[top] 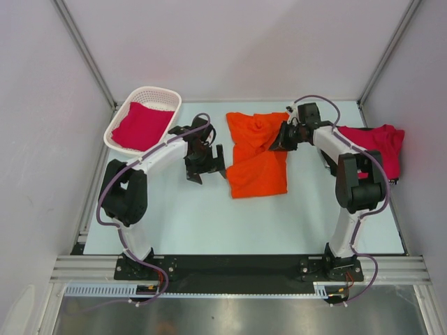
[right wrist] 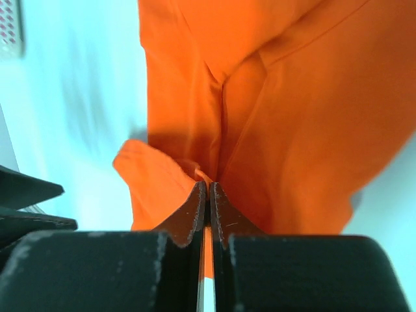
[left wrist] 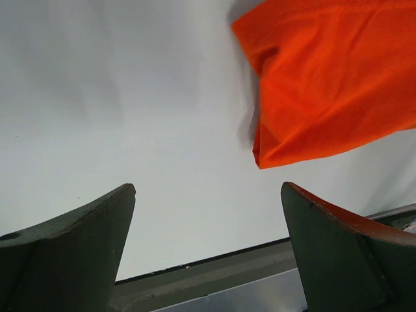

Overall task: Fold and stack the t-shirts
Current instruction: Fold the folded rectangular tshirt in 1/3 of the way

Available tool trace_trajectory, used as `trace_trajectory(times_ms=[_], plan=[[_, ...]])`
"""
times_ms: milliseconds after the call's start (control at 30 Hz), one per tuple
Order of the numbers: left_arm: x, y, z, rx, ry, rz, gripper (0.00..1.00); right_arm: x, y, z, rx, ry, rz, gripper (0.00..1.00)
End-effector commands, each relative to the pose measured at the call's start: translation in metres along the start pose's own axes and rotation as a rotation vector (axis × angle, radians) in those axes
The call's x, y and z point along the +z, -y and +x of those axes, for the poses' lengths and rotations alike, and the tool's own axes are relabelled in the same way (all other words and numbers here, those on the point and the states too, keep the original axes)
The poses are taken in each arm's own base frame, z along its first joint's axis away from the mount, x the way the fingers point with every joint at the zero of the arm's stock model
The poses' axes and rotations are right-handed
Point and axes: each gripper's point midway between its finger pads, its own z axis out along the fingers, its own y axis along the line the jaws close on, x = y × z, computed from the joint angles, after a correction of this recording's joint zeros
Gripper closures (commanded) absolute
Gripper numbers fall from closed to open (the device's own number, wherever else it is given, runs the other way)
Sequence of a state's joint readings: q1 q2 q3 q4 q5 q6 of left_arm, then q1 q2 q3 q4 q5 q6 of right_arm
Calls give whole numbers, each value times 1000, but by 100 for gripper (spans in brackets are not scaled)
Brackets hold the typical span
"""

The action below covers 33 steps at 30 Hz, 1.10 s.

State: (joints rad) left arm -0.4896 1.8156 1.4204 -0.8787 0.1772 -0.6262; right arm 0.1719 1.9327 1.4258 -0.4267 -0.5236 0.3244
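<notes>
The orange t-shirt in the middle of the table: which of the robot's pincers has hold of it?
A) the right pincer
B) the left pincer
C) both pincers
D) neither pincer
A: the right pincer is shut on a bunched fold of the orange t-shirt, while the left pincer stands wide open with nothing between its fingers.

**Soft cloth, hard plastic, smooth bench**

The orange t-shirt [top: 257, 157] at centre frame is soft, matt, creased cloth. The crimson t-shirts [top: 142, 125] at upper left and far right look alike. The basket [top: 159, 93] is white lattice plastic. The bench [top: 209, 216] is pale and smooth.
</notes>
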Motion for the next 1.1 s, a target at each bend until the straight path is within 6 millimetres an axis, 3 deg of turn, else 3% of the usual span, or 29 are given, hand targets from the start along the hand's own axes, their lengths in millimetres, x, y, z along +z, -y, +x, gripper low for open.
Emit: trace_trajectory(times_ms=[0, 133, 267, 367, 467, 500, 567, 600, 800, 1067], plan=[[-3, -5, -2, 15, 15, -7, 0, -24, 1, -25, -15, 116, 17, 100], [-4, -6, -1, 17, 14, -9, 0, -23, 19, -19, 25, 111, 62, 100], [-5, -6, 0, 15, 16, -9, 0, -8, 44, -2, 90, 43, 123, 100], [-6, -6, 0, 16, 19, -7, 0, 3, 68, 24, 163, -69, 219, 97], [-9, -1, -4, 18, 35, 15, 0, 4, 80, 28, 187, -94, 289, 63], [-10, 1, -7, 17, 43, 24, 0, 2, 81, 26, 187, -83, 302, 43], [-10, 10, -9, 14, 44, 59, 0, -11, 78, 16, 179, -30, 347, 24], [-8, 12, -11, 13, 46, 71, 0, -14, 75, 12, 172, -15, 352, 1], [16, 40, -20, 15, 30, 180, 0, -37, 55, -7, 142, 63, 327, 0], [50, 71, -27, 1, -9, 270, 3, -51, 50, 1, 146, 65, 314, 0]])
